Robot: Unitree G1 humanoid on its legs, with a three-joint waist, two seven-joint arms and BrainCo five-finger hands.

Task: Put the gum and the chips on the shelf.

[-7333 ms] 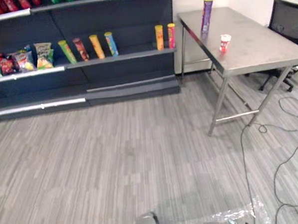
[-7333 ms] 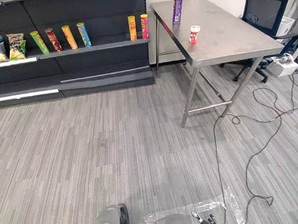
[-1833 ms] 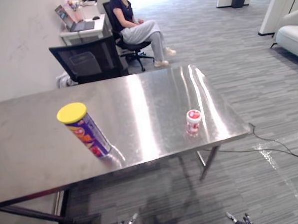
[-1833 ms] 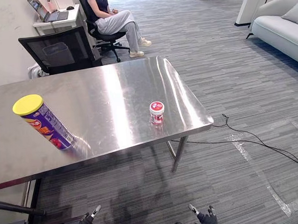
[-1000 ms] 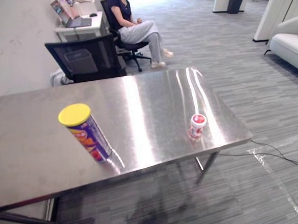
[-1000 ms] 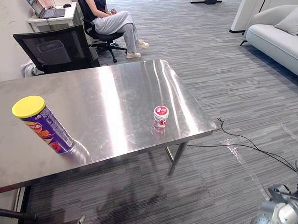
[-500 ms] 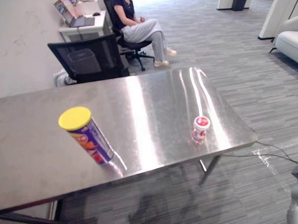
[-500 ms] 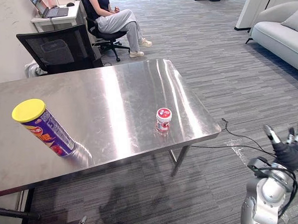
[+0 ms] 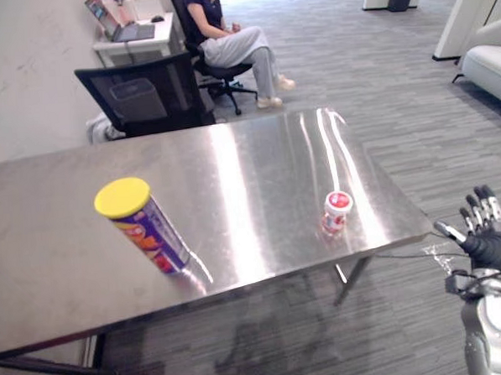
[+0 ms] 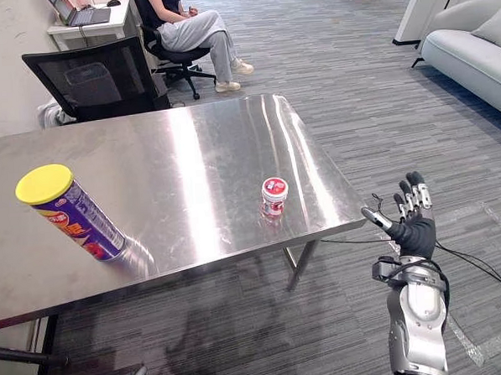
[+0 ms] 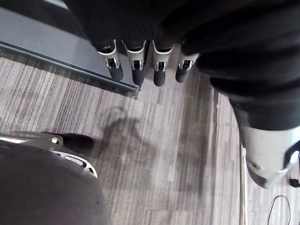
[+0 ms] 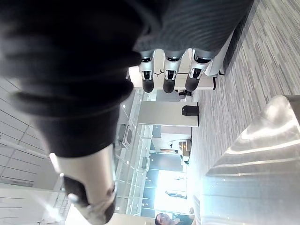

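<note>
The chips can [image 9: 143, 227] — purple, yellow lid on, label print too small to read — stands on the steel tabletop [image 9: 257, 153] toward 9 o'clock. The red-and-white gum tub [image 9: 337, 212], lid closed, stands well apart from it toward 4 o'clock, near the edge. The right robot hand [image 10: 416, 229] is held up off the tabletop's corner, at 4 o'clock from the gum tub, fingers straight and empty; the left robot hand [image 11: 137, 70] hangs released over the floor.
</note>
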